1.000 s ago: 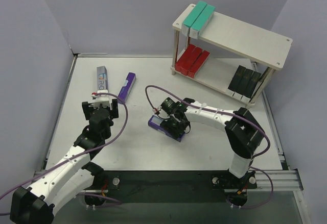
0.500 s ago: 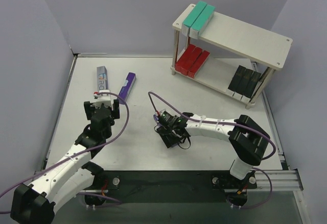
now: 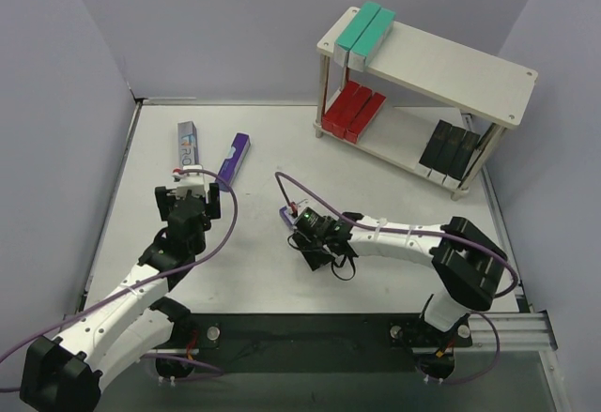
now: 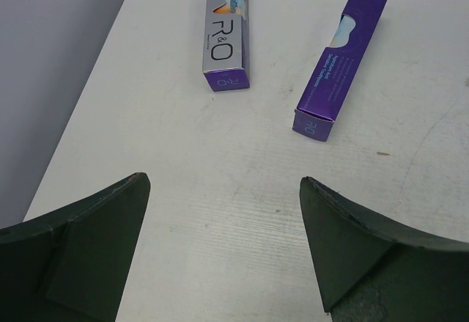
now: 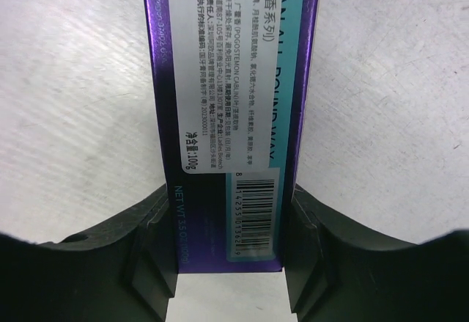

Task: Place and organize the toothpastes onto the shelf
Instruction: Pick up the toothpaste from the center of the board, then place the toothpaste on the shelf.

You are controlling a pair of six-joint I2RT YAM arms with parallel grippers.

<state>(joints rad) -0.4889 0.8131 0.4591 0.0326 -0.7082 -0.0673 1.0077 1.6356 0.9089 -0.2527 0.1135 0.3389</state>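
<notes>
Pinching the labelled purple carton [image 5: 231,80] by its near end with the right gripper [image 5: 231,219], pads against both long sides, low at the table [image 4: 220,153] in the lower centre of the overhead view. Likely to droop or swivel once lifted, given so much length sticking out past the fingers; could also dent if squeezed harder. Holding nothing in the left gripper [image 4: 223,190], spread wide over bare surface at lower left. Just beyond, toward the upper left: a silver carton [image 4: 226,32] and a second purple carton [image 4: 341,61], lying flat and apart. Farther off, upper right, the shelf [image 3: 451,65]: teal cartons [image 3: 366,29] on top, red cartons [image 3: 354,110] and black cartons [image 3: 451,147] below. Might clip a leg or nudge those rows on a long, tilted carry.
</notes>
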